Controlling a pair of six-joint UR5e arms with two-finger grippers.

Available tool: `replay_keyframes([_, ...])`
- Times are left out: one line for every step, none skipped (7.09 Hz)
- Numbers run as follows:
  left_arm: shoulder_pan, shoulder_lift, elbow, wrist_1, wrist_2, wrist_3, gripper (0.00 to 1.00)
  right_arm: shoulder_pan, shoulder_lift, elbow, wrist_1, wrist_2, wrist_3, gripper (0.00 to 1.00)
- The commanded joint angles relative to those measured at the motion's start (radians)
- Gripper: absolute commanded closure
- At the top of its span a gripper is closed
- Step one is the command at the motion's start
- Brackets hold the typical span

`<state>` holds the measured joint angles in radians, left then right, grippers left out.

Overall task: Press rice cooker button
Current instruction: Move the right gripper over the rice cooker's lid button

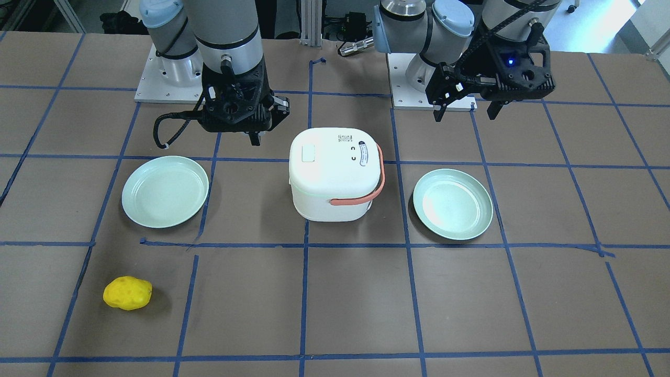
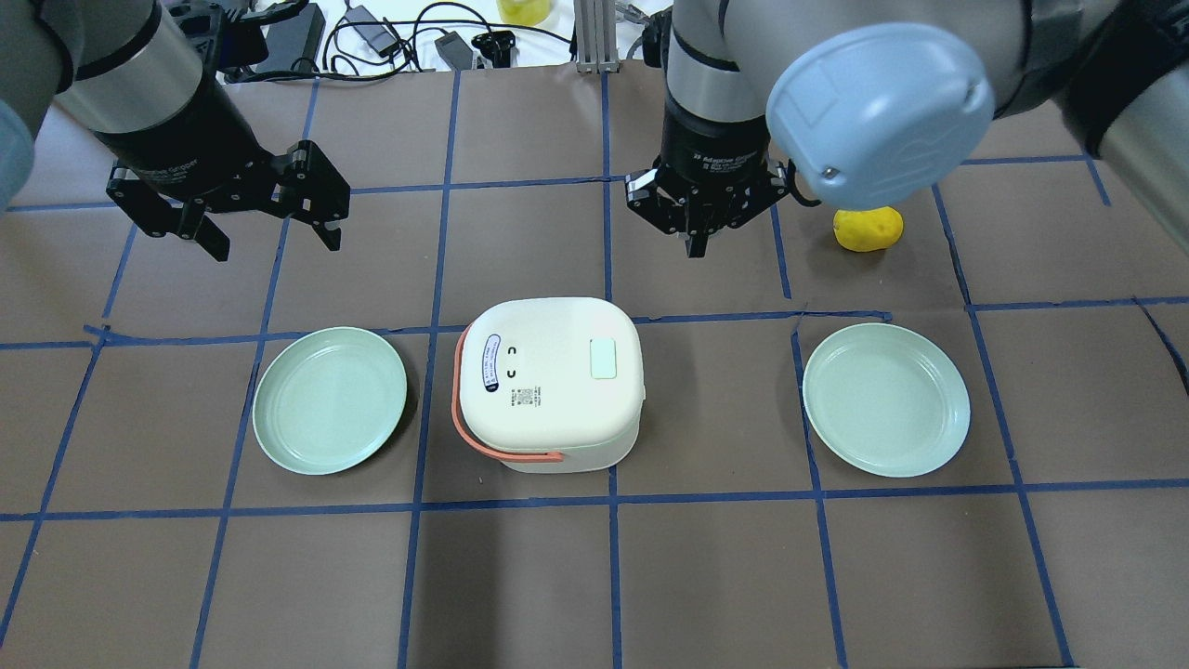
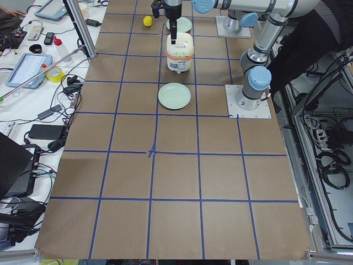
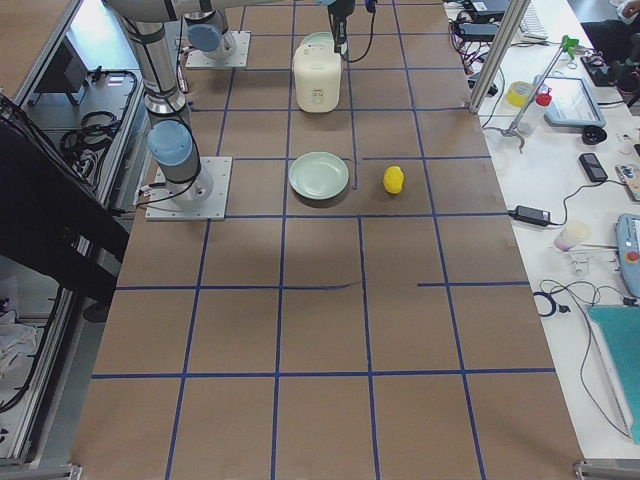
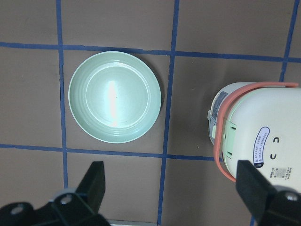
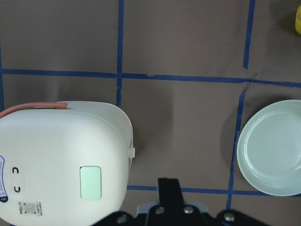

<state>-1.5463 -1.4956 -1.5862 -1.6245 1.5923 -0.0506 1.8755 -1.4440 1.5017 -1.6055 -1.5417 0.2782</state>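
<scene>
Overhead, right gripper [image 2: 697, 245] closed, left gripper [image 2: 278, 247] spread wide; an elbow cap [image 2: 878, 111] partly hides a yellow lump [image 2: 869, 231].

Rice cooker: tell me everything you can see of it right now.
The rice cooker is a cream-white, rounded-square, plastic-looking pot, lid closed, upright on the table between two green plates, touching neither. A pale green rectangular button sits in the lid top; an oval label and small print lie nearer the other edge. A salmon carry handle is folded down around one side. Only the table touches it.
</scene>
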Motion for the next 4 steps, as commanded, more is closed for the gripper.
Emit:
replay_keyframes([0.000, 0.000, 0.000, 0.000, 0.000, 0.001, 0.00, 0.062, 0.019, 0.095, -0.139, 0.014, 0.140, 1.00])
replay_keyframes([0.000, 0.000, 0.000, 0.000, 0.000, 0.000, 0.00, 0.091, 0.028, 0.118, -0.174, 0.014, 0.210, 1.00])
replay_keyframes([0.000, 0.000, 0.002, 0.000, 0.000, 0.001, 0.00, 0.099, 0.030, 0.129, -0.183, 0.014, 0.214, 1.00])
replay_keyframes([0.000, 0.000, 0.000, 0.000, 0.000, 0.000, 0.00, 0.100, 0.043, 0.138, -0.232, 0.035, 0.220, 1.00])
